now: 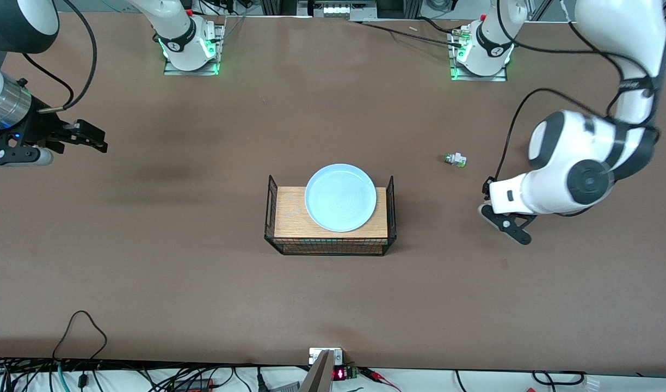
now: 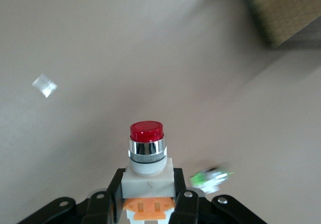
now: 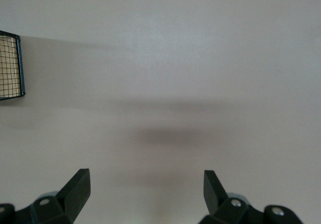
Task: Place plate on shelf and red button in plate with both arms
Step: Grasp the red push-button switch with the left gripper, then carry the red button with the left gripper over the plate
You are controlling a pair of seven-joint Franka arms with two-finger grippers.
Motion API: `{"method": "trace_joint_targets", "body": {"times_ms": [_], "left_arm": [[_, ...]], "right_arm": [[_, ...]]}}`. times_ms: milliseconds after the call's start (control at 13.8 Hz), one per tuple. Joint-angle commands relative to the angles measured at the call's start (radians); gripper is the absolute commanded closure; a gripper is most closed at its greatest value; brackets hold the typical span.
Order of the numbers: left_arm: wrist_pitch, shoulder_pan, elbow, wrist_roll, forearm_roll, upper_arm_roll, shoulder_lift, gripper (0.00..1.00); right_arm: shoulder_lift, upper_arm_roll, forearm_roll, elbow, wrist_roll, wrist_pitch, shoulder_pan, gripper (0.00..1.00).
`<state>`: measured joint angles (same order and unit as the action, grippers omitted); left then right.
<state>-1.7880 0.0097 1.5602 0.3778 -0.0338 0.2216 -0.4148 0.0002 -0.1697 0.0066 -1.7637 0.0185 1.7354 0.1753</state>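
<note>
The pale light-blue plate (image 1: 340,197) lies on a wooden board (image 1: 289,218) inside a black wire rack at the table's middle. My left gripper (image 1: 484,200) hangs over bare table toward the left arm's end. In the left wrist view it (image 2: 148,194) is shut on the white body of the red button (image 2: 146,153), with the red cap pointing away from the fingers and the orange block between them. The button is hidden in the front view. My right gripper (image 1: 96,139) is open and empty over bare table toward the right arm's end; it also shows in the right wrist view (image 3: 147,184).
A green-tipped white switch (image 1: 455,159) lies on the table between the rack and the left arm's base; it also shows in the left wrist view (image 2: 210,178). The wire rack's wall (image 1: 270,207) stands up at each end of the board. A rack corner (image 3: 11,66) shows in the right wrist view.
</note>
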Motion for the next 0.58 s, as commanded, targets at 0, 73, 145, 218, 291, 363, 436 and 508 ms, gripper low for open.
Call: {"method": "trace_joint_targets", "body": {"times_ms": [0,73,145,218,291,363,436,508], "left_arm": [[0.088,-0.008,-0.178,-0.211,-0.098,0.092,-0.021,0.90],[0.088,-0.022,-0.211,-0.321,-0.098,0.148,-0.022,0.90],[0.079,-0.060,-0.242,-0.446,-0.095,0.183,-0.033,0.90],[0.049,-0.115,-0.276,-0.556,-0.095,0.180,-0.054,0.90],[0.006,-0.164,-0.302,-0.621,-0.089,0.180,-0.074,0.90],[-0.046,-0.210,-0.311,-0.676,-0.065,0.179,-0.100,0.90],[-0.097,-0.253,-0.312,-0.729,-0.017,0.180,-0.122,0.90],[-0.141,-0.299,-0.312,-0.784,0.045,0.179,-0.155,0.90]], "right_arm": [[-0.019,0.004,-0.003,0.024,0.005,-0.027,-0.003,0.00],[-0.026,0.004,-0.003,0.033,0.009,-0.037,-0.003,0.00],[-0.028,0.004,-0.003,0.039,0.006,-0.042,-0.003,0.00],[-0.026,0.004,-0.003,0.049,0.008,-0.045,-0.003,0.00],[-0.026,0.006,-0.003,0.053,0.009,-0.045,-0.002,0.00],[-0.026,0.007,-0.005,0.055,0.009,-0.045,0.000,0.00],[-0.026,0.007,-0.007,0.055,0.009,-0.045,0.000,0.00],[-0.026,0.006,-0.007,0.055,0.009,-0.045,-0.002,0.00]]}}
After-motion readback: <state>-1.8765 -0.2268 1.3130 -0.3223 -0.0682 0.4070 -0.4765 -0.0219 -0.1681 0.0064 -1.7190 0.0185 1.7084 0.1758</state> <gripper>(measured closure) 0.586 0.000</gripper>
